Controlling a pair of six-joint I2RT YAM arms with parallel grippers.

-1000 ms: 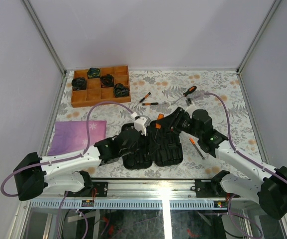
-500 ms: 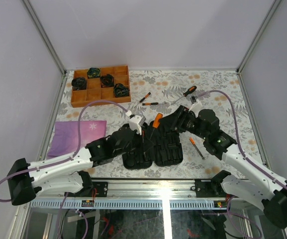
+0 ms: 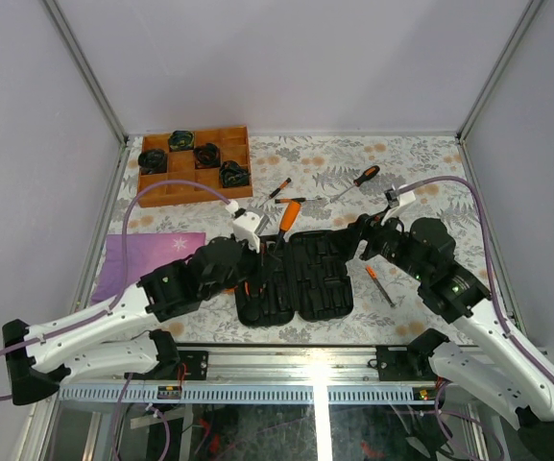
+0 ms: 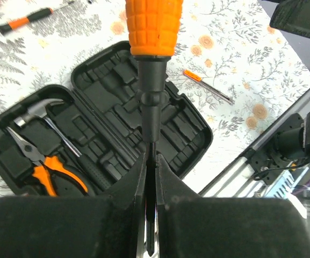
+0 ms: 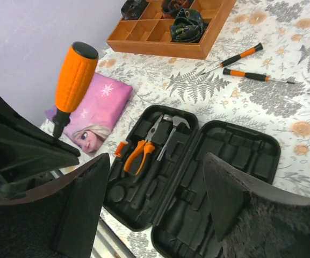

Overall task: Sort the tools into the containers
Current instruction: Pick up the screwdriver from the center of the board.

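My left gripper (image 3: 265, 244) is shut on the black shank of an orange-handled screwdriver (image 3: 289, 215) and holds it above the open black tool case (image 3: 326, 288). In the left wrist view the jaws (image 4: 151, 161) pinch the shank, with the handle (image 4: 155, 27) pointing away. A hammer (image 4: 41, 112) and orange-handled pliers (image 4: 50, 169) lie in the case's left half. My right gripper (image 3: 365, 240) is open and empty over the case's right side (image 5: 155, 199). A small orange screwdriver (image 3: 380, 285) lies right of the case. Three more screwdrivers (image 3: 291, 201) lie behind it.
A brown wooden tray (image 3: 157, 190) with dark bundles stands at the back left. A purple cloth (image 3: 152, 261) lies left of the case. A black and orange screwdriver (image 3: 364, 177) lies at the back centre. The frame's posts and walls border the table.
My left gripper has drawn back to the left and up with the orange-handled screwdriver. My right gripper has pulled away to the right and is now apart from it.
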